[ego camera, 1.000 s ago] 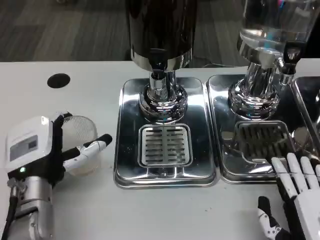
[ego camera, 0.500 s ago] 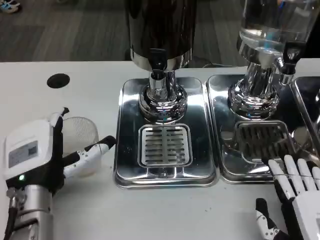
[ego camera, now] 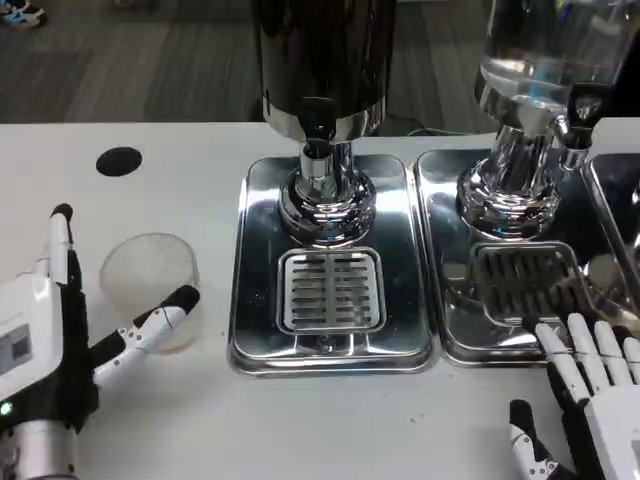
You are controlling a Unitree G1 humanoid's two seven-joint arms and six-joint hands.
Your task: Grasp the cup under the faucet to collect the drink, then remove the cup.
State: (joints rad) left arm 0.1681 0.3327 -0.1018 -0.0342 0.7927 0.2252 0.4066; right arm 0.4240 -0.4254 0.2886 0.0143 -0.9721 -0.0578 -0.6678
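A clear plastic cup stands upright on the white table, left of the steel drip tray and away from the black faucet of the dark dispenser. My left hand sits low at the left, just in front of the cup, with its fingers spread. One finger points up at the cup's left, and the thumb lies along the cup's front right; I cannot tell if it touches. The hand holds nothing. My right hand lies at the bottom right with straight, spread fingers and nothing in it.
The tray's slotted grate lies below the faucet. A second dispenser with a clear tank and its own tray stands to the right, by my right hand. A black round hole marks the table at the back left.
My left hand has let go of the cup and drawn back toward the lower left, fingers opening. The cup stays on the table. The right hand has barely moved.
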